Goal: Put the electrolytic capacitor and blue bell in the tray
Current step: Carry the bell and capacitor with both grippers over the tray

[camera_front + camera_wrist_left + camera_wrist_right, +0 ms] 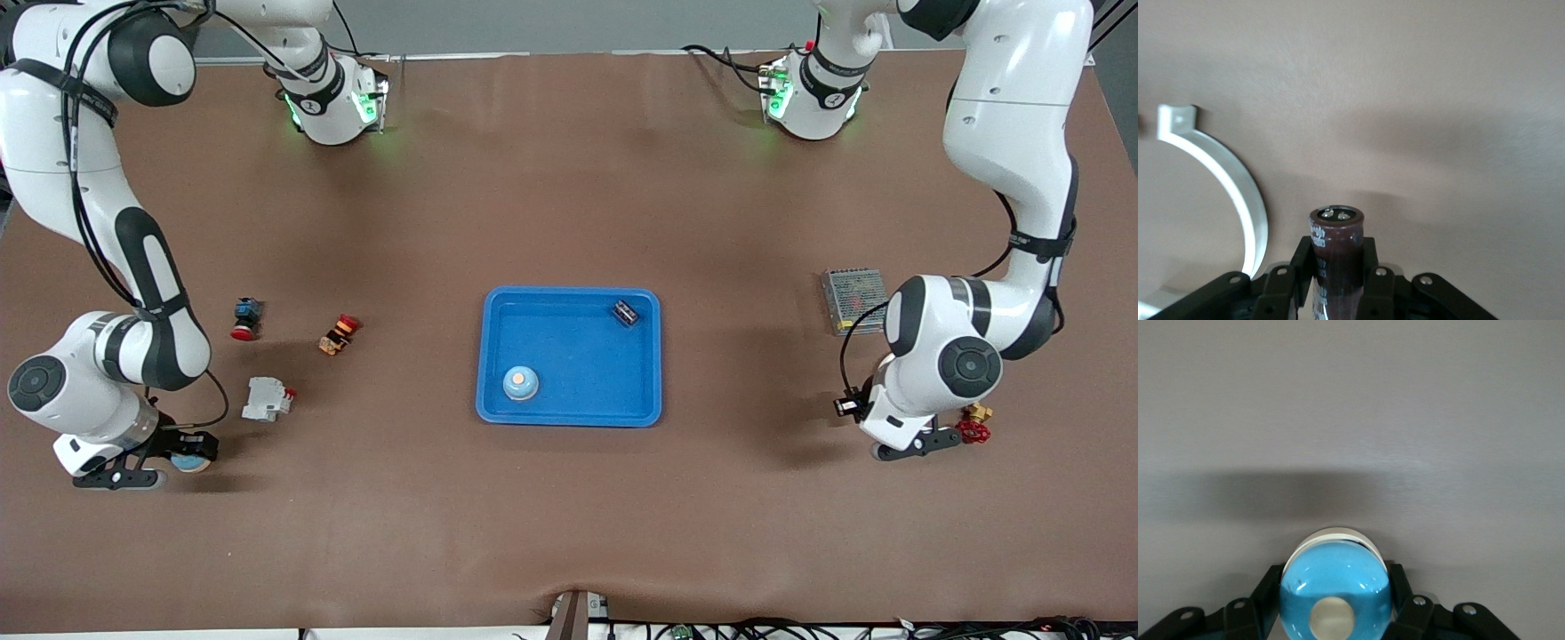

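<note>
The bright-blue tray (569, 411) lies mid-table. In it sit a blue dome bell (520, 382) and a small dark part (625, 312). My right gripper (182, 455) is low at the right arm's end of the table, shut on a blue bell (192, 462). The right wrist view shows that glossy blue bell (1336, 587) with a pale button, clamped between the black fingers (1399, 587). My left gripper (925, 442) is low at the left arm's end. In the left wrist view it (1337, 257) is shut on the dark brown electrolytic capacitor (1335, 237).
Near the right arm lie a red-and-blue push button (246, 318), an orange-red switch (340, 334) and a white breaker (267, 399). Near the left arm are a metal mesh box (853, 300) and a red-handled brass valve (973, 429). A white curved bracket (1238, 193) lies beside the left gripper.
</note>
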Action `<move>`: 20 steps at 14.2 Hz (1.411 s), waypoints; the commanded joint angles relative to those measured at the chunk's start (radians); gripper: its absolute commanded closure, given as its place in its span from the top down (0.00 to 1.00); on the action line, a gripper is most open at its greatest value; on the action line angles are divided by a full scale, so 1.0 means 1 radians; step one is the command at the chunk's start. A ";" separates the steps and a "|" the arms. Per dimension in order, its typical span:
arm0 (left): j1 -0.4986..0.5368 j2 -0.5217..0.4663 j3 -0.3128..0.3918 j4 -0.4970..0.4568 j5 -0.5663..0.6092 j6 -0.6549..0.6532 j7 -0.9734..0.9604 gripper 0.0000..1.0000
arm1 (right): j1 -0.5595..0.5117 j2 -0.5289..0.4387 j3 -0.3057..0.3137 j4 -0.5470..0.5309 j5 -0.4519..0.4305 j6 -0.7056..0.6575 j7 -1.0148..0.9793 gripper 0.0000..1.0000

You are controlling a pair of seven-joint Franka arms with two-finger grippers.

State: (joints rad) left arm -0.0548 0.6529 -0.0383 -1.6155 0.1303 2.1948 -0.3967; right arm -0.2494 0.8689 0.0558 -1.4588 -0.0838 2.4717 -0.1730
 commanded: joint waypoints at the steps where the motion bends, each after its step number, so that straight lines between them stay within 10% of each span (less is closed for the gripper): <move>1: -0.023 -0.002 -0.003 0.071 -0.034 -0.079 -0.039 0.00 | 0.004 -0.021 0.029 0.072 0.019 -0.147 0.025 0.00; 9: -0.138 0.030 -0.003 0.209 -0.106 -0.196 -0.333 0.00 | 0.139 -0.136 0.114 0.086 0.015 -0.359 0.504 0.00; 20: -0.350 0.099 -0.003 0.319 -0.126 -0.147 -0.700 0.00 | 0.429 -0.179 0.130 0.028 0.012 -0.292 1.125 0.00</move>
State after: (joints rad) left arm -0.3793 0.7223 -0.0494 -1.3354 0.0214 2.0330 -1.0579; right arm 0.1361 0.7342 0.1955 -1.3678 -0.0805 2.1460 0.8565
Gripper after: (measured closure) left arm 0.670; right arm 0.317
